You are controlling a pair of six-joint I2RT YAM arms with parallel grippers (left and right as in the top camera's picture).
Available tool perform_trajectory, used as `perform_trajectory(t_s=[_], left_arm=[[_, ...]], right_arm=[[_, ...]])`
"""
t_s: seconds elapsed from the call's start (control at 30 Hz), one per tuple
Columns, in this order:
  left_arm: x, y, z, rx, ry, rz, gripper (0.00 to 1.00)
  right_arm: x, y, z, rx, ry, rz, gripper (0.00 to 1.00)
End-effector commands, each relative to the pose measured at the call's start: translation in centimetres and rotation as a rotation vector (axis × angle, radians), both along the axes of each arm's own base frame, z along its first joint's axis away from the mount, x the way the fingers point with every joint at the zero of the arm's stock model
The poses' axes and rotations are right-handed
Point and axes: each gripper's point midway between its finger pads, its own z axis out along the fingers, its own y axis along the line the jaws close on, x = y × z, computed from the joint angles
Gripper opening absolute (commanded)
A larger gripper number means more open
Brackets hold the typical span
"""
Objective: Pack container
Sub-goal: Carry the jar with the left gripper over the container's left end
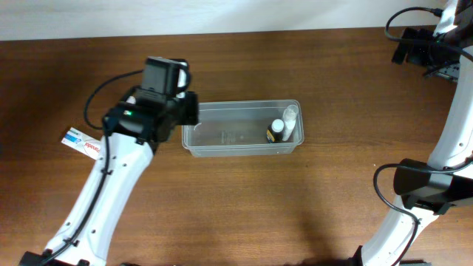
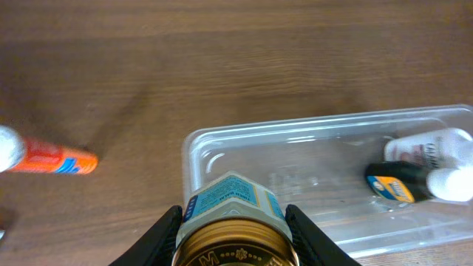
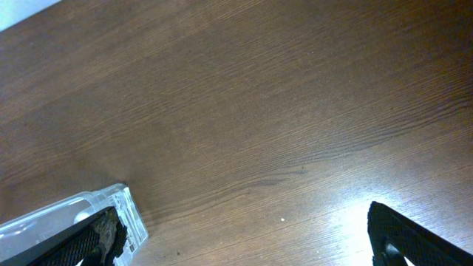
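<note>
Bottom of gold-lidded jar (image 2: 233, 208) cut off by picture edge, orange tube (image 2: 55, 160) blurred, cropped at left

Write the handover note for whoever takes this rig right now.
Left gripper: fingers shut on the gold-lidded jar, by the container's left end.
Right gripper: open, empty, over bare table.
Done: dark bottle and white bottle are in the container's right end.
Left: set the jar in, then probably the tube lying left of the container.
</note>
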Motion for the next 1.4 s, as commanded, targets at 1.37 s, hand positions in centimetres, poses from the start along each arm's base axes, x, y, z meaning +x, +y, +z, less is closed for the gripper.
perform_trajectory(t_s=[1.37], left_arm=[[2.2,-2.4,-18.2,0.307,0.312,-0.038,0.28]], right_arm=[[-0.7,0.1,1.8,-0.01,-0.044,-0.005,0.98]])
